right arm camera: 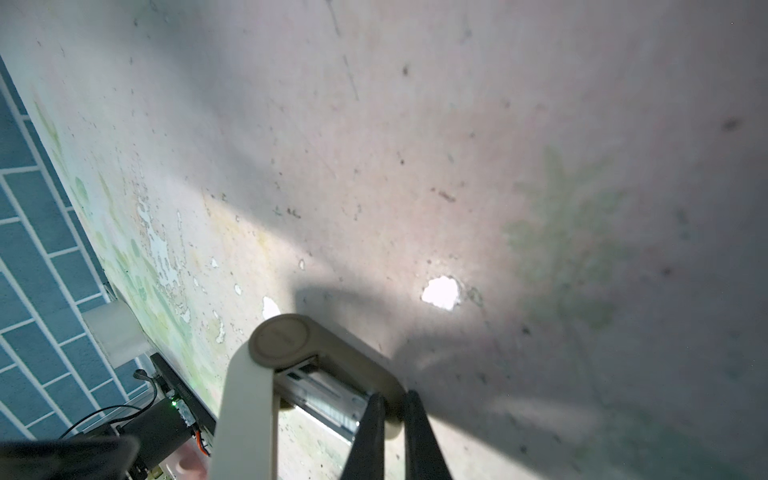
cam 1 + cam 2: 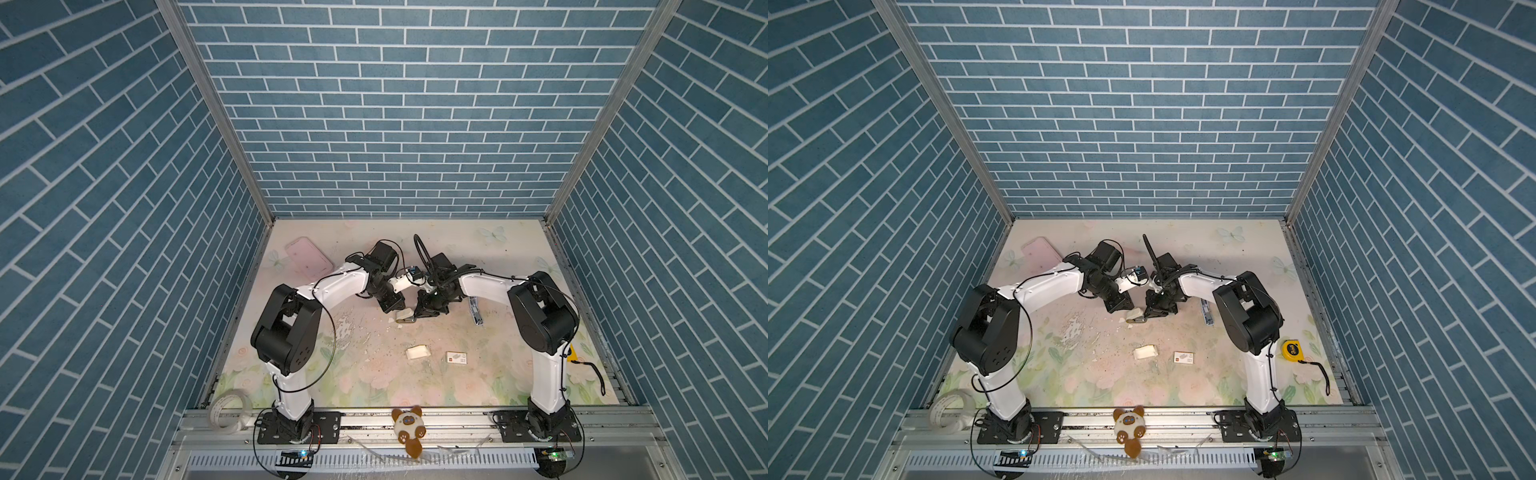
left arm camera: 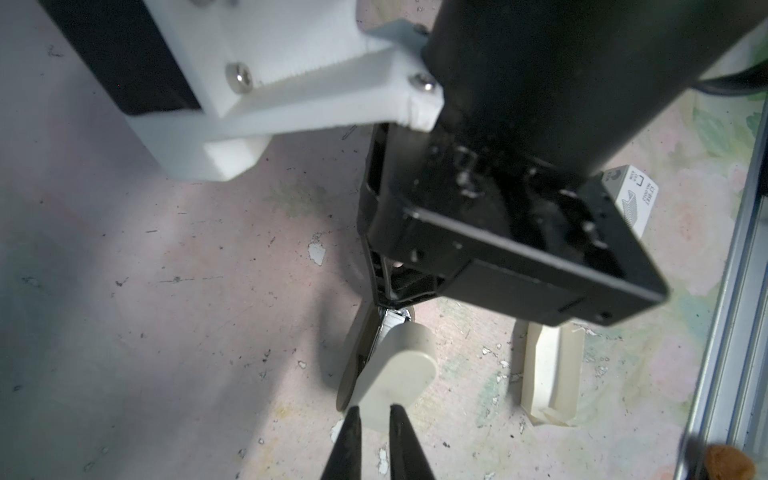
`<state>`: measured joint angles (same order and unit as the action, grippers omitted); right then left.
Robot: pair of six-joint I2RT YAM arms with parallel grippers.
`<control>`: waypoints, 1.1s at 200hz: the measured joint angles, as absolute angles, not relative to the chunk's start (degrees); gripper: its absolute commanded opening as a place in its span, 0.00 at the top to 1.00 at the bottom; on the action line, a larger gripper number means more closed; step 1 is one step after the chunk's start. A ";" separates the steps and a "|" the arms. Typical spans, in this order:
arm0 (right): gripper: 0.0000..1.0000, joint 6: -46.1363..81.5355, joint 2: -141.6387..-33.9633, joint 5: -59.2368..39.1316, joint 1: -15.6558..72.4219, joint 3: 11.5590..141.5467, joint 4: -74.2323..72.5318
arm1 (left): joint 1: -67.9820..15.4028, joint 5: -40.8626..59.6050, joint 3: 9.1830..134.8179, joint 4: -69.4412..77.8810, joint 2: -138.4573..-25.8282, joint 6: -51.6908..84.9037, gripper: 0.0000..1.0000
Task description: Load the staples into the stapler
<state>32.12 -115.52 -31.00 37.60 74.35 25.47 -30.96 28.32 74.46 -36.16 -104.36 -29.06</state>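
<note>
Two pairs of jaws, both mine, clamped on the open beige stapler; white sleeve print illegible.

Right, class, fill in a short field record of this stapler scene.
stapler: beige, hinged open, metal channel exposed
left gripper: shut on one stapler arm
right gripper: shut on the other arm
white card tray: lying loose, apart from the stapler
white sleeve: beside the tray, red mark showing
</note>
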 measured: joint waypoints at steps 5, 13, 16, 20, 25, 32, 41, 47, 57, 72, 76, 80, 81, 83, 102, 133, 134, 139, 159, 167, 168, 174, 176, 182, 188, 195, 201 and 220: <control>0.88 32.14 -115.52 -31.00 37.58 74.26 25.30 | -30.98 28.34 74.46 -36.16 -104.36 -29.10 0.84; 0.88 32.12 -115.50 -31.03 37.54 74.19 25.12 | -31.07 28.40 74.46 -36.21 -104.36 -29.30 0.84; 0.88 32.12 -115.50 -31.05 37.52 74.17 25.10 | -31.09 28.47 74.46 -36.23 -104.36 -29.39 0.84; 0.88 32.14 -115.50 -31.07 37.50 74.17 25.06 | -31.14 28.51 74.46 -36.32 -104.36 -29.50 0.84; 0.88 32.14 -115.50 -31.09 37.47 74.15 24.97 | -31.20 28.58 74.46 -36.38 -104.36 -29.69 0.84; 0.88 32.14 -115.50 -31.09 37.47 74.11 24.88 | -31.29 28.71 74.46 -36.45 -104.36 -30.00 0.84; 0.88 32.14 -115.50 -31.09 37.47 74.06 24.82 | -31.44 28.99 74.46 -36.58 -104.36 -30.44 0.84; 0.88 32.12 -115.50 -31.11 37.45 74.04 24.77 | -31.57 29.23 74.46 -36.62 -104.36 -30.70 0.84; 0.88 32.14 -115.48 -31.20 37.43 73.95 24.71 | -31.88 29.45 74.46 -36.60 -104.36 -31.27 0.84; 0.88 32.14 -115.46 -31.33 37.36 73.80 24.53 | -32.29 29.65 74.46 -36.60 -104.36 -32.01 0.84; 0.88 32.14 -115.44 -31.35 37.32 73.73 24.45 | -32.38 29.67 74.46 -36.62 -104.36 -32.10 0.84; 0.88 32.14 -115.39 -31.38 37.32 73.65 24.38 | -32.49 29.71 74.46 -36.62 -104.36 -32.32 0.83; 0.88 32.14 -115.39 -31.38 37.32 73.63 24.34 | -32.51 29.71 74.46 -36.62 -104.36 -32.36 0.83; 0.88 32.14 -115.37 -31.38 37.32 73.60 24.32 | -32.56 29.74 74.46 -36.62 -104.36 -32.45 0.82; 0.88 32.16 -115.15 -31.42 37.32 73.19 23.77 | -32.75 29.85 74.46 -36.71 -104.38 -33.19 0.76; 0.88 32.32 -114.85 -31.73 37.17 72.51 22.90 | -32.84 30.24 74.46 -37.08 -104.38 -34.52 0.72; 0.88 32.32 -114.85 -31.73 37.17 72.49 22.87 | -32.84 30.26 74.46 -37.06 -104.38 -34.52 0.72; 0.88 32.34 -114.83 -31.77 37.15 72.42 22.76 | -32.84 30.35 74.46 -37.12 -104.38 -34.72 0.71; 0.88 32.60 -114.80 -32.16 37.01 72.25 22.46 | -32.86 30.89 74.67 -38.11 -104.49 -35.62 0.70; 0.88 32.69 -114.80 -32.21 36.99 72.23 22.39 | -32.88 31.14 74.98 -38.65 -104.64 -35.94 0.70; 0.88 32.69 -114.80 -32.21 36.97 72.20 22.39 | -32.88 31.16 75.00 -38.72 -104.64 -35.97 0.70; 0.88 32.71 -114.78 -32.25 36.95 72.14 22.28 | -32.88 31.27 75.33 -39.20 -104.81 -36.38 0.70; 0.88 32.73 -114.78 -32.25 36.95 72.10 22.26 | -32.88 31.31 75.42 -39.35 -104.84 -36.49 0.69; 0.88 32.75 -114.74 -32.32 36.91 71.99 22.11 | -32.91 31.44 75.77 -39.79 -105.03 -36.84 0.69; 0.88 32.75 -114.67 -32.38 36.82 71.83 21.93 | -32.91 31.62 76.18 -40.29 -105.27 -37.19 0.69; 0.88 32.75 -114.58 -32.40 36.77 71.66 21.69 | -32.91 31.86 76.82 -40.84 -105.69 -37.60 0.68; 0.88 32.77 -114.45 -32.40 36.67 71.44 21.47 | -32.93 32.01 77.25 -41.19 -106.04 -38.00 0.68; 0.88 32.80 -114.41 -32.58 36.53 71.24 21.15 | -32.93 32.18 77.91 -41.80 -106.78 -38.81 0.66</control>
<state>32.80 -114.41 -32.58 36.53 71.24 21.15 -32.93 32.18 77.91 -41.80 -106.78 -38.81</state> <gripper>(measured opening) 0.119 0.335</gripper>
